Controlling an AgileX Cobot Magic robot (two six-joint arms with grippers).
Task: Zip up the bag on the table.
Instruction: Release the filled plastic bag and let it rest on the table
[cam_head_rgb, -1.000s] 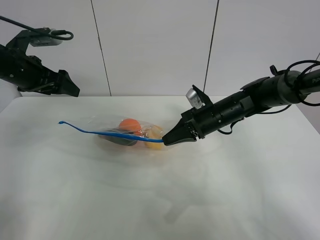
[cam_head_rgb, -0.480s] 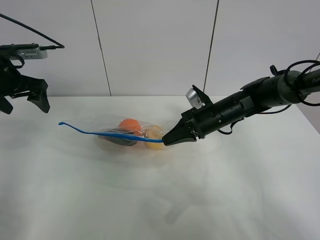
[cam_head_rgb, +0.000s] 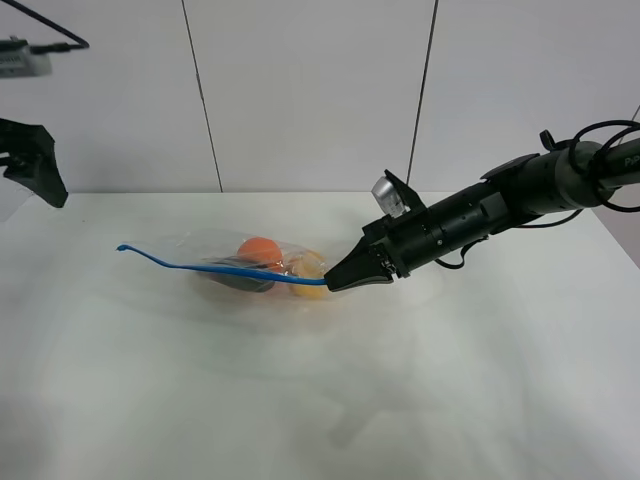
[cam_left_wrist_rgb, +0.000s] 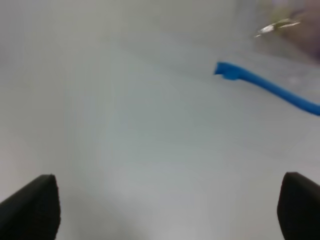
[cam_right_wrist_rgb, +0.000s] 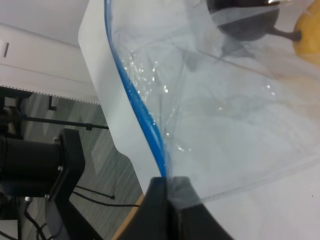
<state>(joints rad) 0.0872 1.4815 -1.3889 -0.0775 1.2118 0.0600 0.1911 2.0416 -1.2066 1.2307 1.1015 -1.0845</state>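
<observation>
The clear bag lies on the white table, with orange, yellow and dark purple produce inside. Its blue zip strip runs from a free left end to my right gripper, which is shut on the strip's right end. In the right wrist view the fingers pinch the blue strip at the edge of the crinkly bag. My left gripper is raised at the far left, apart from the bag. In the left wrist view it is open and empty, with the strip's free end ahead of it.
White wall panels stand behind the table. The right arm stretches in from the right, above the tabletop. The table's left edge and a dark stand under it show in the right wrist view.
My left arm has swung up and to the left, away from the bag. The right gripper and the bag have not moved.
</observation>
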